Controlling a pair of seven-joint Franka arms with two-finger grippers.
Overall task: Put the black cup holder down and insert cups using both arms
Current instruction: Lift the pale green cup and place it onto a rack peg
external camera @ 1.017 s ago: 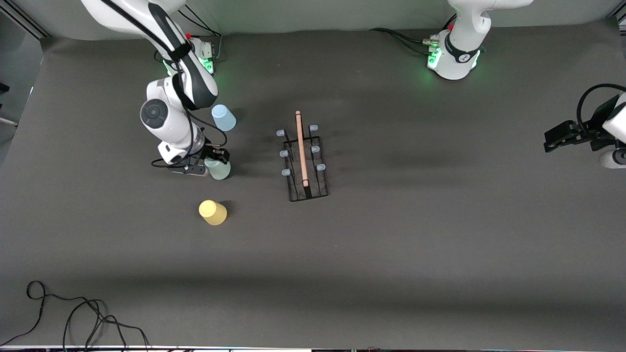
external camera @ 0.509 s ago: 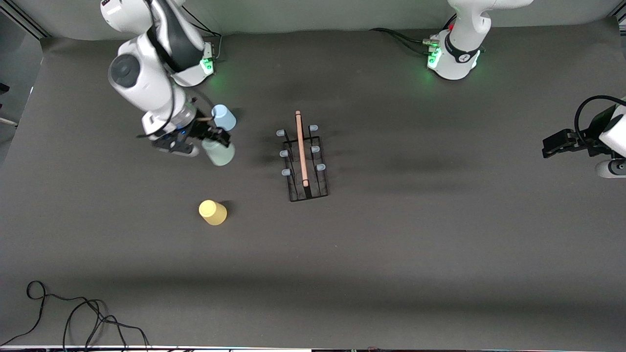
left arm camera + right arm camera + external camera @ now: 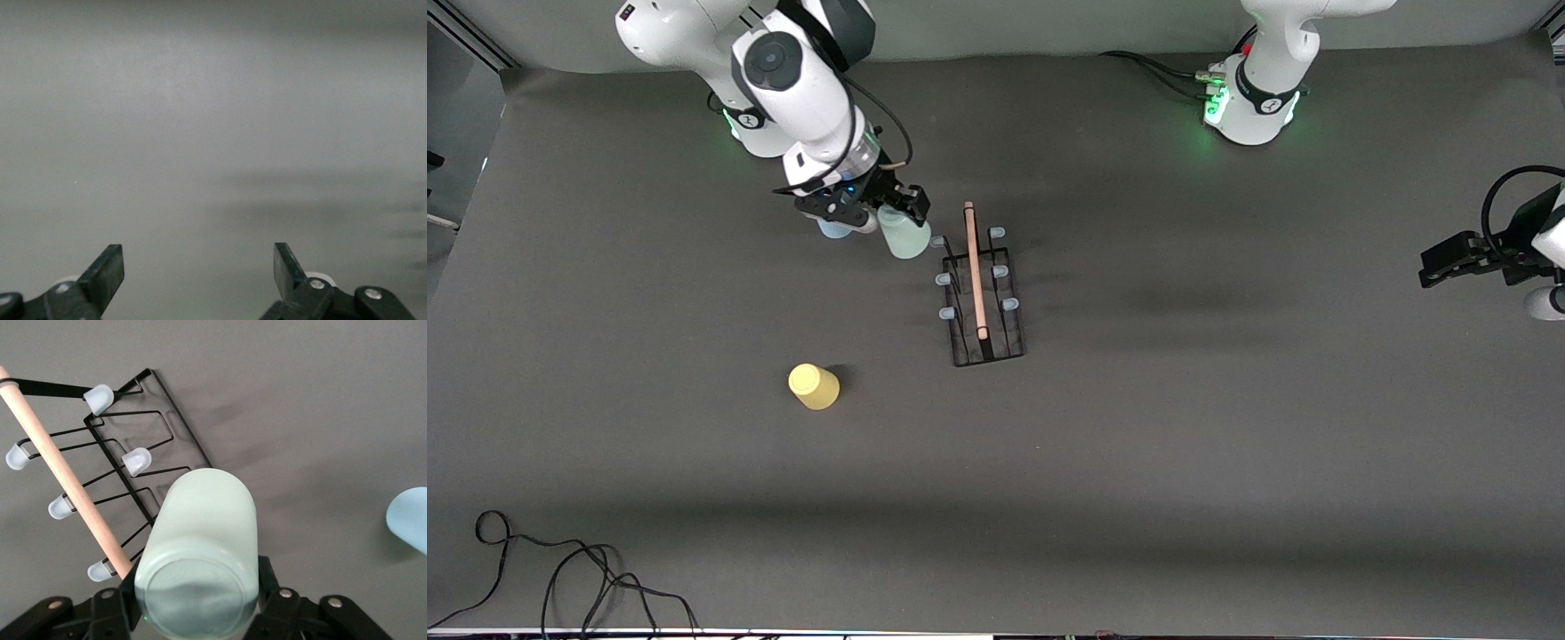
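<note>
The black cup holder [image 3: 983, 293] stands mid-table, its wooden rod handle [image 3: 974, 267] on top and pale blue capped pegs at the sides; it also shows in the right wrist view [image 3: 127, 460]. My right gripper [image 3: 889, 209] is shut on the pale grey-green cup [image 3: 904, 236], held in the air beside the rack's end toward the robot bases; the cup shows in the lower middle of the right wrist view [image 3: 200, 553]. The light blue cup [image 3: 834, 229] is partly hidden under the right gripper and shows at an edge of the right wrist view [image 3: 410, 517]. The yellow cup [image 3: 814, 386] stands nearer the front camera. My left gripper [image 3: 1440, 262] is open and waits at the left arm's end of the table [image 3: 199, 263].
Black cables [image 3: 560, 569] lie at the table's front corner toward the right arm's end. The green-lit arm bases [image 3: 1249, 102] stand along the table's edge farthest from the front camera.
My right gripper lifted the pale grey-green cup off the table and carried it toward the rack, over the light blue cup. The left gripper barely shifted.
</note>
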